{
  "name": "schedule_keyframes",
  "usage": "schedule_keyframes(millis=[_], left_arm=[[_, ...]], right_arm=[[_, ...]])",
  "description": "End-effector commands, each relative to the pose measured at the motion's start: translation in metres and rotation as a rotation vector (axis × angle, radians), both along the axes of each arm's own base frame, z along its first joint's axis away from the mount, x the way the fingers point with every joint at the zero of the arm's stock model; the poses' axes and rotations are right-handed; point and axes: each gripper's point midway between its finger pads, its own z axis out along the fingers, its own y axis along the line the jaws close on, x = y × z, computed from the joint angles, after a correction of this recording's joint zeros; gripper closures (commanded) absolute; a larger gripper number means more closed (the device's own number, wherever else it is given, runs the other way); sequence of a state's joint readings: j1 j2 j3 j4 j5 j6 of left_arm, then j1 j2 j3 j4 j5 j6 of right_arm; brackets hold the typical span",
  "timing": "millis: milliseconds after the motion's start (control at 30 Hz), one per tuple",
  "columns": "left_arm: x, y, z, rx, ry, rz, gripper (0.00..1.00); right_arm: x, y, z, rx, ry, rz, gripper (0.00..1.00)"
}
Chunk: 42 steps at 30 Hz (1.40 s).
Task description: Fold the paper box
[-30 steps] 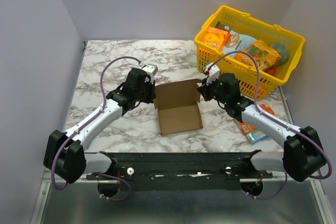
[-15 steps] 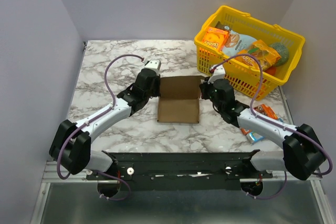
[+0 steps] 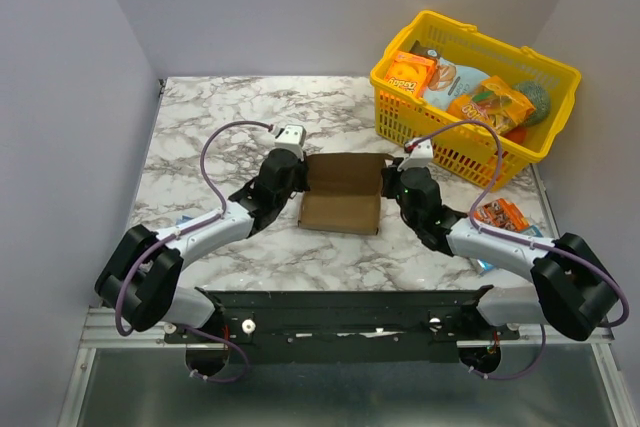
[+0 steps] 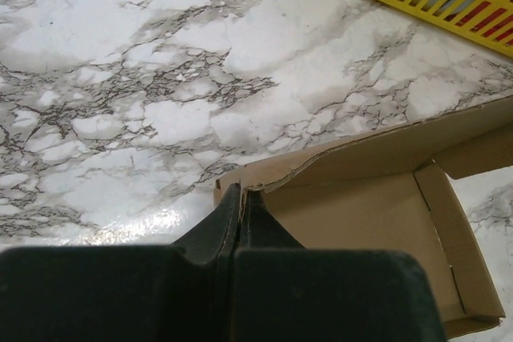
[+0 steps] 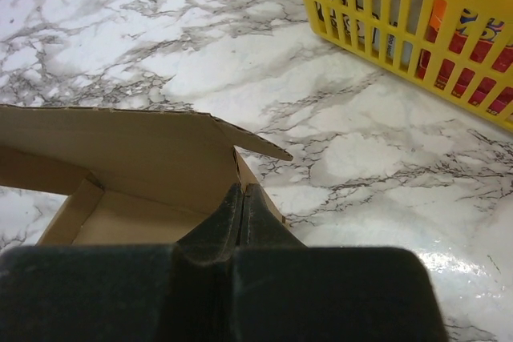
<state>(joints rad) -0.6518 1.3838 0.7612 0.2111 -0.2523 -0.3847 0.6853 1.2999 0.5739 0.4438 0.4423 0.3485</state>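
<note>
— What is kept in the yellow basket [image 3: 515,159]?
— Snack packets [image 3: 490,102] and an orange box [image 3: 409,72] are seen in it. The paper box [image 3: 342,190], laid on the marble table [image 3: 200,127] between the arms, is seen bare inside.
— And the jaws?
— The left gripper [image 4: 242,198] is pressed together on the box's left wall; the right gripper [image 5: 240,194] is pinched on its right wall.
</note>
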Motion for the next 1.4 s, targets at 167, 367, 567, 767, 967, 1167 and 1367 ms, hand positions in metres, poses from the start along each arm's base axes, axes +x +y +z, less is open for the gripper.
schedule_keyframes(millis=[167,367,567,767,967,1167,1367], left_arm=[[-0.024,-0.008,-0.022,-0.043,0.031,-0.045,1.00],[-0.031,-0.004,-0.031,-0.045,0.041,-0.046,1.00],[-0.039,0.000,-0.042,-0.060,0.061,-0.043,1.00],[-0.046,0.006,-0.051,-0.067,0.072,-0.032,1.00],[-0.048,-0.003,-0.050,-0.133,0.086,-0.048,1.00],[-0.048,-0.013,-0.048,-0.176,0.096,-0.067,1.00],[-0.053,-0.011,-0.054,-0.183,0.116,-0.068,1.00]], right_arm=[[-0.019,0.009,-0.020,0.038,0.068,0.000,0.99],[-0.018,0.019,-0.018,0.060,0.099,0.014,0.99],[-0.023,0.030,-0.023,0.080,0.126,0.038,0.99],[-0.035,0.028,-0.038,0.071,0.165,0.036,0.99],[-0.044,0.024,-0.055,0.044,0.208,0.025,0.99],[-0.050,0.023,-0.065,0.037,0.237,0.020,0.99],[-0.055,0.021,-0.075,0.010,0.273,0.018,0.99]])
